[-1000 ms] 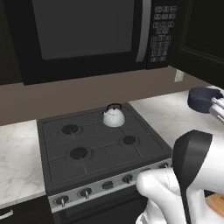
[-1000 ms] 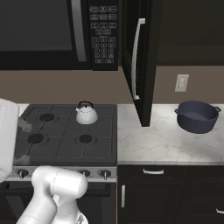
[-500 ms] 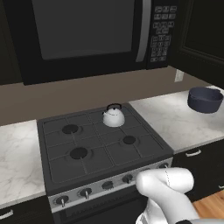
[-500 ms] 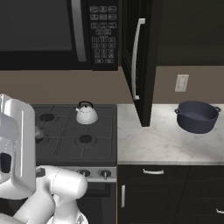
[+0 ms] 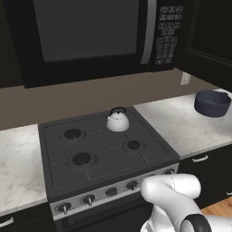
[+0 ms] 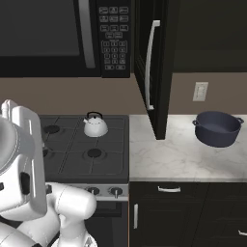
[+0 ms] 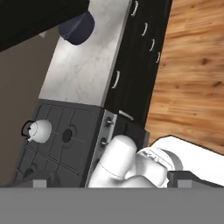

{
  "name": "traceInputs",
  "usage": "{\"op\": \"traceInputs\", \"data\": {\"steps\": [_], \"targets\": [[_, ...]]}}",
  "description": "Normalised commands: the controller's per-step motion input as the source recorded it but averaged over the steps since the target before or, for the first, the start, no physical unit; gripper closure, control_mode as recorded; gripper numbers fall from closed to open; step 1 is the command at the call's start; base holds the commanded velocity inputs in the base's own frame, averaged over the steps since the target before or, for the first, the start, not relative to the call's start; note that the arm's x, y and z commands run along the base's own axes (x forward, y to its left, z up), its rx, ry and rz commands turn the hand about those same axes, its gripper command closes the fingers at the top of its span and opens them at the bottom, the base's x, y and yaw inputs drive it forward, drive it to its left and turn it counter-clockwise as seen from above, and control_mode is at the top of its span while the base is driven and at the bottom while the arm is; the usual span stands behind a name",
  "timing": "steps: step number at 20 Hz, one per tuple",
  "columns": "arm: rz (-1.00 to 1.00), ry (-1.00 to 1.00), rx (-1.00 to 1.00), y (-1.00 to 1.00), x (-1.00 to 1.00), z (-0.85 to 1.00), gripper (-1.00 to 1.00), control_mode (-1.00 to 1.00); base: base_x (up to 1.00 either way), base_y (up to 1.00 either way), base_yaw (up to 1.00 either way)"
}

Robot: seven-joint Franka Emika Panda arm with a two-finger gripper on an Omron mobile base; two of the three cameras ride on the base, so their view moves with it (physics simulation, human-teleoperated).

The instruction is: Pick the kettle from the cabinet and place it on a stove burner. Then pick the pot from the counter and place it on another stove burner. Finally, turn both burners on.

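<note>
Kettle [image 5: 118, 121] on rear burner; pot [image 6: 218, 128] on counter [image 6: 178, 159], well right of stove, probably next. Gripper state: cannot tell.

kettle [image 5: 118, 121] on cooktop [image 5: 102, 152]; pot [image 6: 217, 128] on counter [image 6: 181, 157]

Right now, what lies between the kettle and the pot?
In the right base view, the open cabinet door hangs between kettle and pot, over bare counter.

White-silver kettle [image 5: 118, 121] with black handle, black cooktop [image 5: 97, 154] with silver knobs, dark blue-grey pot [image 6: 218, 128], white-grey marbled counter [image 6: 178, 157], black cabinet [image 6: 153, 67], brown wood floor [image 7: 194, 70].
</note>
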Motion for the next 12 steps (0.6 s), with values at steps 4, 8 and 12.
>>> {"op": "traceInputs", "data": {"steps": [4,8,12], "targets": [[0.00,0.00,0.00,0.00,0.00,0.00,-1.00,-1.00,0.00,0.00,0.00],[0.00,0.00,0.00,0.00,0.00,0.00,-1.00,1.00,-0.33,-0.02,0.00],[0.00,0.00,0.00,0.00,0.00,0.00,-1.00,1.00,-0.55,-0.15,0.00]]}}
